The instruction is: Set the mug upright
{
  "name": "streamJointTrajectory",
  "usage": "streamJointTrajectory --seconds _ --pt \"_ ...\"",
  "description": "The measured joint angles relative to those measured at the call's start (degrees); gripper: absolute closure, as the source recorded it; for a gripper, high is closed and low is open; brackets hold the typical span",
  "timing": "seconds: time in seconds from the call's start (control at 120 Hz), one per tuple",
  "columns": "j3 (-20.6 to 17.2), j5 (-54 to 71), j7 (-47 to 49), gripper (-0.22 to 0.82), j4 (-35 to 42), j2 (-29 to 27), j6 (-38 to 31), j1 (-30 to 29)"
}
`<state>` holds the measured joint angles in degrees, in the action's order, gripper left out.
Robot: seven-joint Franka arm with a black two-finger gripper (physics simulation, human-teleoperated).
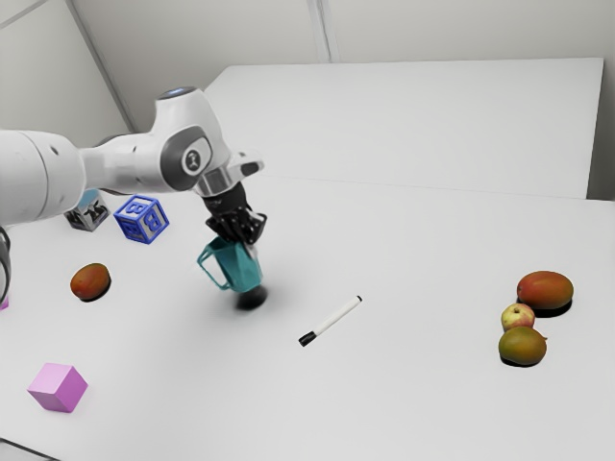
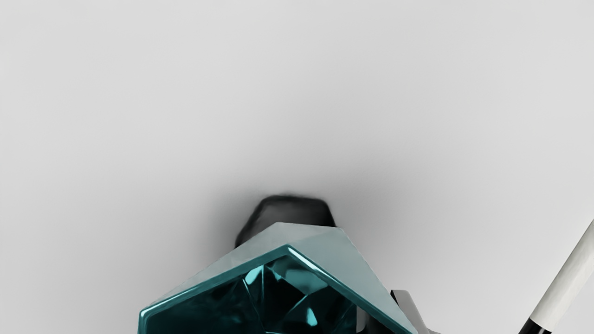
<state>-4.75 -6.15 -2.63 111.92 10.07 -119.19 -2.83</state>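
The gripper (image 1: 248, 242) is closed on the teal mug (image 1: 236, 266), pinching its wall near the rim. In the wrist view one finger (image 2: 407, 308) stands outside the wall, and part of the other (image 2: 361, 322) shows inside the mug, so the wall is caught between them. The mug hangs just above the white table (image 1: 404, 403), with a dark shadow (image 1: 252, 299) beneath it. It is tilted, its mouth up toward the gripper and its base down and toward the exterior view's right, while the handle (image 1: 210, 266) points to the exterior view's left. The wrist view looks partly into the mouth of the mug, past its angular rim (image 2: 213, 278).

A white marker (image 1: 332, 321) with a black cap lies on the table near the mug, apart from it, on the side of the exterior view's right. Well beyond the marker are a reddish mango (image 1: 545, 289), an apple (image 1: 517, 317) and a greener mango (image 1: 522, 347), grouped close together.

On the exterior view's left, a blue letter block (image 1: 141, 220) sits near a block with dark pictures on its sides (image 1: 87, 211), partly behind the arm (image 1: 125, 165). Another reddish mango (image 1: 90, 280) rests on the table nearer the camera, and a pink cube (image 1: 58, 387) sits nearer still
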Motion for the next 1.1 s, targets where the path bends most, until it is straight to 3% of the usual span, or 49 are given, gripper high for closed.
streamJointTrajectory --seconds 0.517,1.1 --pt "-1.3 3.5 4.2 0.79 10.6 -7.9 -13.0 1.8" --pt "-1.7 3.6 8.2 0.78 11.3 -3.4 -15.7 1.6"
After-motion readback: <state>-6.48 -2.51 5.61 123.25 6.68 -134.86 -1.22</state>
